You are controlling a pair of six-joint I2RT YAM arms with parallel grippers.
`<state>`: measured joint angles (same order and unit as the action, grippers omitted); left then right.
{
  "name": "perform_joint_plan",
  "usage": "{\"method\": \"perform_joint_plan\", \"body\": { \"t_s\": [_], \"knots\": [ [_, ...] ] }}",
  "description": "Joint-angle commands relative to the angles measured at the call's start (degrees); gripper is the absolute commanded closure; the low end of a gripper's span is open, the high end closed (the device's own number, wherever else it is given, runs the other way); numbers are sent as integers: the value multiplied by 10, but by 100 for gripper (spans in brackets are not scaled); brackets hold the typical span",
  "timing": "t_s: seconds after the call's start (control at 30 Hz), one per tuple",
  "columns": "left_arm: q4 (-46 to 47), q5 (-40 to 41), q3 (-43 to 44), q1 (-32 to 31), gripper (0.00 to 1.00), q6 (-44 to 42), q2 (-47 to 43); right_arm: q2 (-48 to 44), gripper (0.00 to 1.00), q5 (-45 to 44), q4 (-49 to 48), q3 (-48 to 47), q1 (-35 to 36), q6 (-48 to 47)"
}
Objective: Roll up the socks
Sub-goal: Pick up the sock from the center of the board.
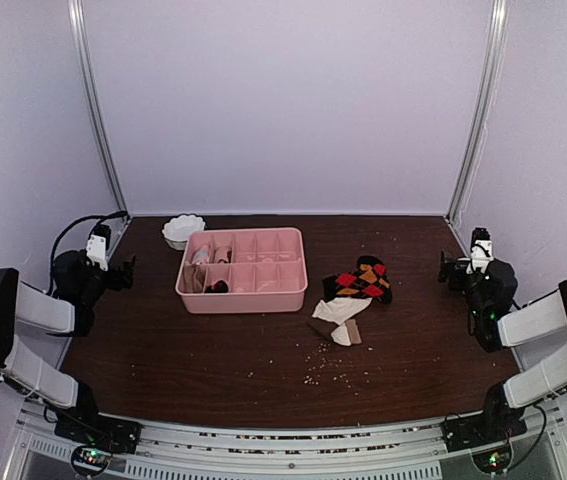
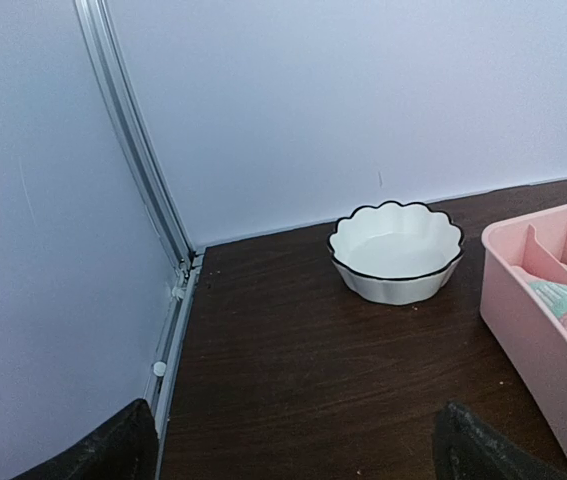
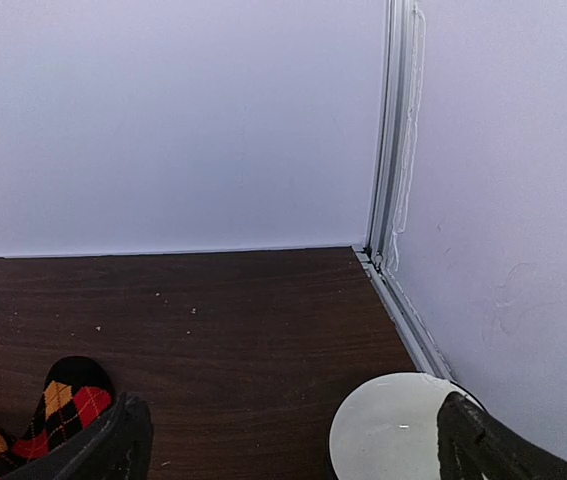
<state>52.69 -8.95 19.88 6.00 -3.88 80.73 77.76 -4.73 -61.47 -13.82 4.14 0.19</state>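
Argyle sock (image 3: 66, 403) cut off bottom-left, pink tray (image 2: 531, 322) cropped right

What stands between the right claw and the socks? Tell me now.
Nothing visible does. Only bare tabletop lies between the open right claw and the socks; the pink compartment tray sits beyond the pile, off that path.

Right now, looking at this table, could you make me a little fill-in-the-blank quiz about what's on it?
1. The compartment tray is coloured ____.
2. The scalloped bowl holds ____.
3. Seen from above, the loose socks lie to the tray's ____.
4. The left arm's fingers and the right arm's fingers stand ____, gripping no sock.
Missing words: pink; nothing; right; open.
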Motion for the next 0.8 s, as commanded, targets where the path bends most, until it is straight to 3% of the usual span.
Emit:
{"method": "perform_joint_plan", "body": {
  "t_s": [0.0, 0.5, 0.6, 0.77],
  "knots": [
    [43, 4, -7, -3, 2, 7, 3, 2, 0, 5, -4, -7, -3, -1],
    [43, -2, -6, -3, 2, 8, 2, 0, 0, -15, 3, -12, -3, 5],
    [-44, 7, 28, -2, 2, 11, -29, -38, 0, -6, 61, -26, -3, 2],
    [-376, -16, 205, -2, 2, -17, -59, -155, 0, -12, 220, -70, -3, 12]
  ]
}}
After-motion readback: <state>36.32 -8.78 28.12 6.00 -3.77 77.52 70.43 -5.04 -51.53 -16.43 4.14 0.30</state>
